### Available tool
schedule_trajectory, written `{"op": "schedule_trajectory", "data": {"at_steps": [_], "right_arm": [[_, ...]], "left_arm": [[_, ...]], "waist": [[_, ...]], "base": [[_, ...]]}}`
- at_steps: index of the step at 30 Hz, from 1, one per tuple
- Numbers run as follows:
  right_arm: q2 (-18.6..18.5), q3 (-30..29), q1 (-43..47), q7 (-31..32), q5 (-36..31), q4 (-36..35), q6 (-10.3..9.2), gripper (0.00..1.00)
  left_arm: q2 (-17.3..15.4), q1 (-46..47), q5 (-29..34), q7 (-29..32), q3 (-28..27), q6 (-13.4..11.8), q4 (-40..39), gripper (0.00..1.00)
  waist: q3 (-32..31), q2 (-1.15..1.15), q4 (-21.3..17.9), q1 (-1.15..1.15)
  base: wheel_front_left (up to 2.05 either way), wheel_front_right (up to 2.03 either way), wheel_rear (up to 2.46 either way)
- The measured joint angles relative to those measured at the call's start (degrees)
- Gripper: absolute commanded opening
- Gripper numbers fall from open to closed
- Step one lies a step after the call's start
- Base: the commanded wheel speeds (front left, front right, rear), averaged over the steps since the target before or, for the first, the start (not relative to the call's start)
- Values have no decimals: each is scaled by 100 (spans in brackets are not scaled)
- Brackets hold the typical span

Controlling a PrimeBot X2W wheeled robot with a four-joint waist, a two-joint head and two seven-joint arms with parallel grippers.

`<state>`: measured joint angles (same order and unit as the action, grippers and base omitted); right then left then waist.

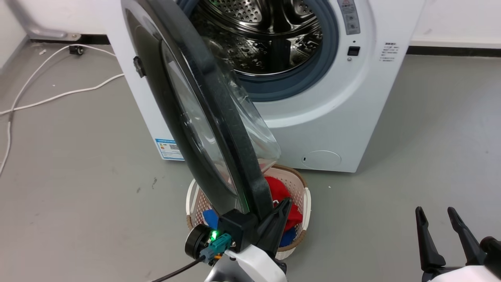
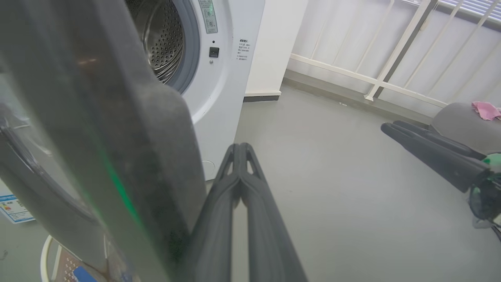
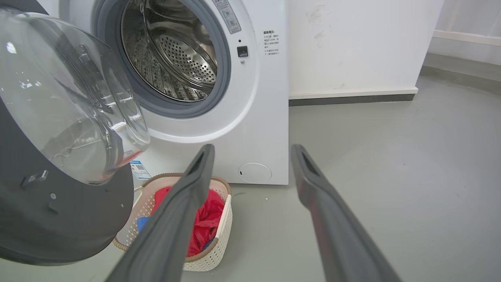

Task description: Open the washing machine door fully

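Note:
The washing machine door (image 1: 219, 117), a black disc with a bulging clear glass bowl, stands swung out from the white machine (image 1: 344, 117) and nearly edge-on to the head view. Its dark rim (image 2: 117, 137) looms at the left of the left wrist view, and its inner face (image 3: 58, 219) with the bowl shows in the right wrist view. My left gripper (image 1: 285, 203) (image 2: 239, 150) is shut with nothing between its fingers, right beside the door's lower rim on the inner side. My right gripper (image 1: 435, 211) (image 3: 253, 150) hangs open at the lower right, well apart from the door.
A white laundry basket (image 1: 306, 196) (image 3: 223, 219) with red and blue clothes sits on the floor under the door. The steel drum (image 1: 266, 31) is exposed. A white cable (image 1: 58, 94) runs over the grey floor at the left. A white railing (image 2: 391, 58) stands to the right.

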<state>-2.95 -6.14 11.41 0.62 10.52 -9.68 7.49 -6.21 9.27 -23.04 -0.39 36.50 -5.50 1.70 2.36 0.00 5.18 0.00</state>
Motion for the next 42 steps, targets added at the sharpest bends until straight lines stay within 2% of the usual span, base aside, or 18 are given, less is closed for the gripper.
{"op": "schedule_trajectory", "data": {"at_steps": [10, 22, 29, 42], "right_arm": [[1, 5, -66, 25, 0, 68, 0, 100], [2, -24, -117, 11, -5, 238, 0, 100], [4, -26, -170, -34, 11, 338, 0, 100], [4, -68, -223, -93, 12, 468, 0, 100]], "left_arm": [[-102, -206, -23, 5, 44, -88, -343, 0], [-352, -600, 25, 124, 55, -339, -1085, 0], [-457, -720, 27, 180, -4, -465, -1238, 0], [-645, -925, -91, -19, -576, -844, -1248, 0]], "waist": [[-38, 0, 507, 0], [-64, 0, 1331, 0], [-92, 0, 1793, 0], [-61, 0, 2321, 0]], "base": [[0, 0, 0], [0, 0, 0], [0, 0, 0], [0, 0, 0]]}}
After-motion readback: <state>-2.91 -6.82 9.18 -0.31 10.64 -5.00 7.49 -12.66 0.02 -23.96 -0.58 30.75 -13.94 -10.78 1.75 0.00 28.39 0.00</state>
